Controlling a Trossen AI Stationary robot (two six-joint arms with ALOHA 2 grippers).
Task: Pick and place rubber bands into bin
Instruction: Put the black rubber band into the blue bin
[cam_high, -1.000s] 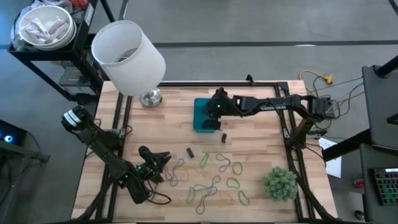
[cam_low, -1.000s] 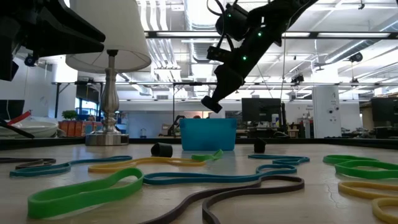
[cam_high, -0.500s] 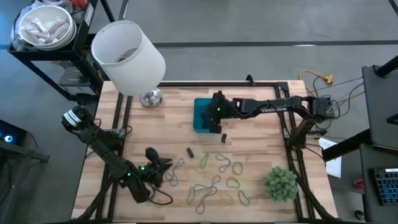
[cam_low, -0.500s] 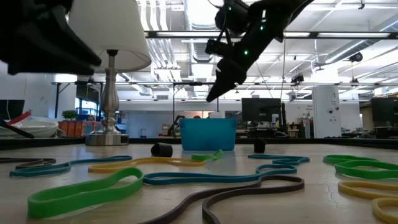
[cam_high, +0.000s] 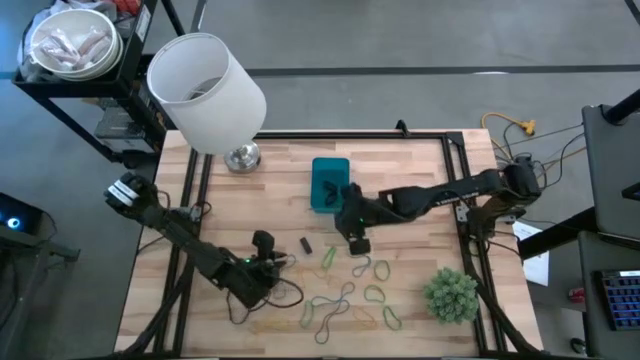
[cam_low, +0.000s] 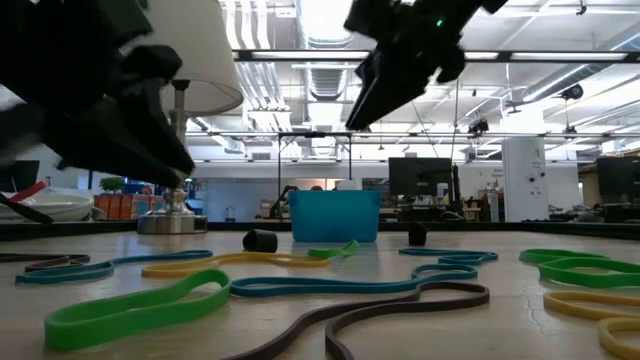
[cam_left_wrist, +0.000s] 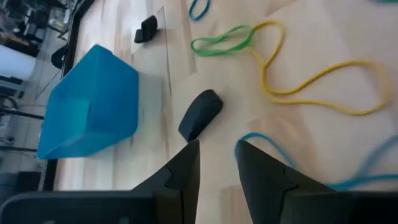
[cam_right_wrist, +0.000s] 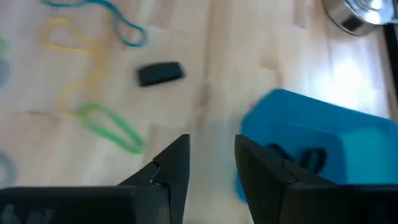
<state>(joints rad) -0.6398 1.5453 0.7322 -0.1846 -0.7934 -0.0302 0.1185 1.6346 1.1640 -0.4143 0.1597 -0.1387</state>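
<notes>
Rubber bands in green, yellow, teal and dark brown (cam_high: 345, 295) lie loose on the near half of the wooden table. A small dark block (cam_high: 305, 245) lies between my two grippers and shows in the left wrist view (cam_left_wrist: 200, 115). The blue bin (cam_high: 330, 185) stands at mid-table with a dark band (cam_right_wrist: 298, 155) inside. My right gripper (cam_high: 357, 240) hangs open just on the near side of the bin, holding nothing (cam_right_wrist: 211, 165). My left gripper (cam_high: 267, 243) is open and low over the table, left of the small dark block (cam_left_wrist: 217, 158).
A white lampshade (cam_high: 205, 90) on a metal base (cam_high: 242, 157) stands at the far left. A fuzzy green plant ball (cam_high: 450, 293) sits at the near right. Another small dark piece (cam_left_wrist: 148, 28) lies near the bin. Black rails (cam_high: 470, 250) run along the table's sides.
My right gripper has left its place over the bin and swung toward the table's near edge, staying above the table. My left gripper has swung toward the table's right, toward the small dark block, and has come lower. The bands lie as before.
</notes>
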